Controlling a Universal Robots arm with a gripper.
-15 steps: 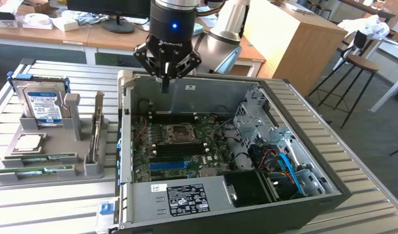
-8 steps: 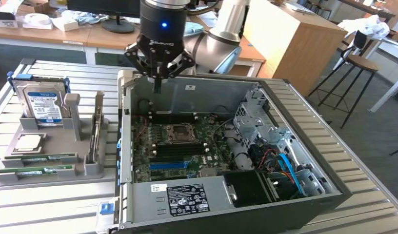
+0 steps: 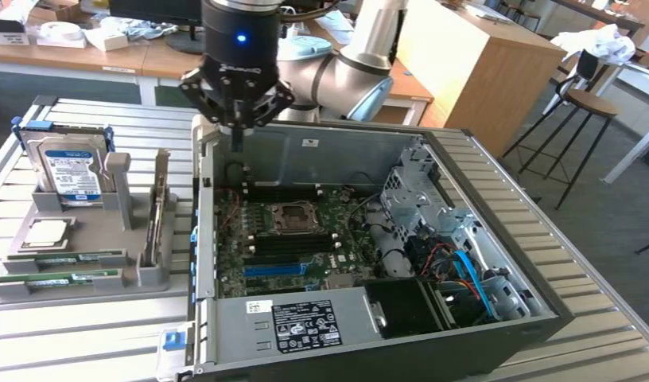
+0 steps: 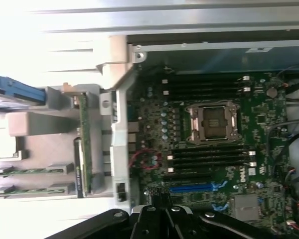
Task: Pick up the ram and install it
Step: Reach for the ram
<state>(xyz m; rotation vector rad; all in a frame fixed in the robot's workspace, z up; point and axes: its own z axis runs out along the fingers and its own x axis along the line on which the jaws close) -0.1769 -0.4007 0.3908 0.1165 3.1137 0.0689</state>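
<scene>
The open black computer case [image 3: 537,318] is nearest in the exterior view. It lies on its side on a slatted metal table [image 3: 91,342]. A silver power supply box with a white-and-black label [image 3: 303,322] sits along the case's near edge. Behind it lies the green motherboard [image 3: 351,239], which carries:

- a blue plastic slot [image 3: 271,269];
- rows of long black plastic slots [image 3: 293,239];
- a square metal processor socket [image 3: 293,215].

A grey plastic holder tray [image 3: 91,290] rests on the table at the exterior view's left of the case. The ram, two flat green circuit-board sticks [image 3: 60,278], lies in its near grooves. An expansion card, a long, thin green circuit board, stands on its long edge in a tray slot just beside the case wall. The wrist view shows its green edge [image 4: 83,144] between the tray's grey posts. Farther back in the tray lies a square silver processor chip [image 3: 47,232]. Behind that, a silver hard drive with a blue-white label [image 3: 72,171] stands upright.

The black gripper [image 3: 238,147] hangs over the case's far corner on the exterior view's left, above the case wall and apart from the ram. Its fingers are clenched together with nothing between them.

Beyond the gripper are the arm's silver segments [image 3: 378,48], wooden desks [image 3: 483,56] and a round stool [image 3: 590,103].
</scene>
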